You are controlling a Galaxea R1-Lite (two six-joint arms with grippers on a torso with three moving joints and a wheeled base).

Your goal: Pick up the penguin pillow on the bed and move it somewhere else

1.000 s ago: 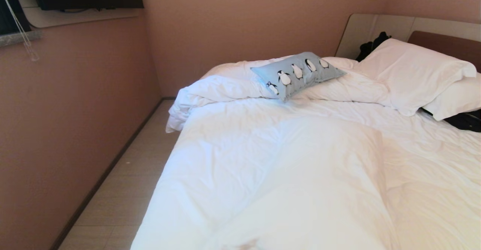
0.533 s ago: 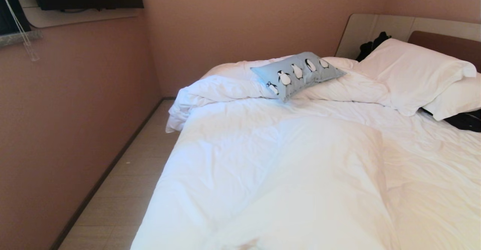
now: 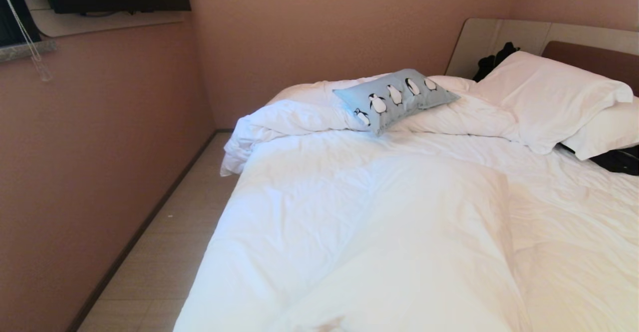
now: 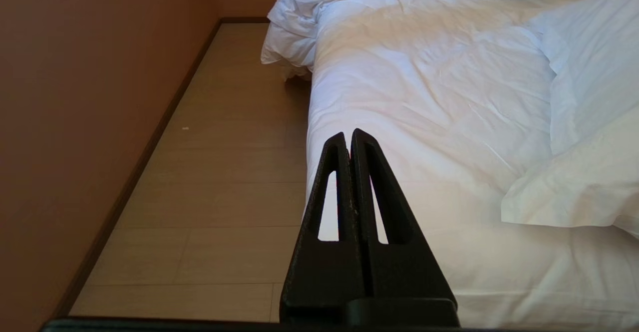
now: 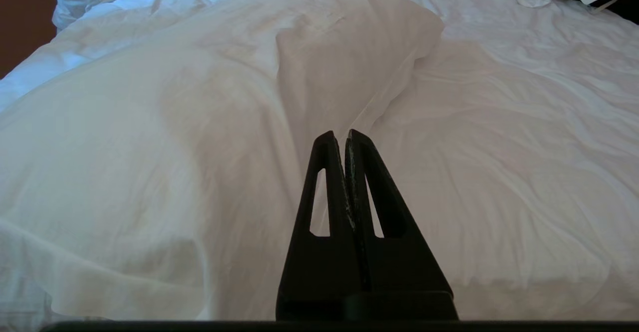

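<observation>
Pink-walled room, bed (image 3: 379,232) fills most of view, its right side cut off. Both arms out of head view. Left gripper (image 4: 349,140) at bed's near edge, right gripper (image 5: 339,140) over duvet: both closed, empty. Penguin pillow (image 3: 394,98) lies at bed's far end on bunched duvet, left of white pillows (image 3: 549,97).

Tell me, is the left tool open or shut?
Shut: the left tool shows both fingers pressed together, holding nothing.

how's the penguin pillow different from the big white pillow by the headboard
The penguin pillow is light blue with printed penguins; the white pillow is plain. The penguin pillow is clearly smaller. It lies on the bunched duvet; the white pillow sits by the headboard. Both rest untouched.
</observation>
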